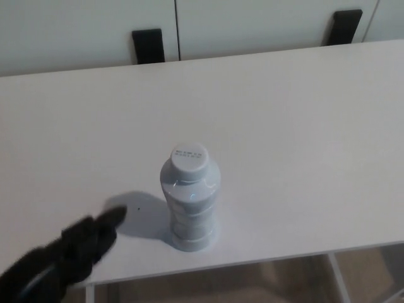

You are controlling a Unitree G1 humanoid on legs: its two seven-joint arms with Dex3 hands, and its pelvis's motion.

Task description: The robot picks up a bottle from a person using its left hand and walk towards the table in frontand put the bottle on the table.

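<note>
Head view: bottle (pixel 189 199) stands upright on the white table (pixel 284 113), near its front edge, cap on. Left hand (pixel 76 249) sits low-left, just beside the bottle and clear of it, empty, fingers (pixel 115 216) loosely apart (blurry). Right hand not visible. Placement looks done; likely only arm retraction is left.

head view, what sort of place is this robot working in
Probably an office or lab room, though little of it shows. A plain white table stands before white panels, cabinet doors or a wall, with beige floor below its front edge. A white-capped plastic bottle stands on the table.
</note>
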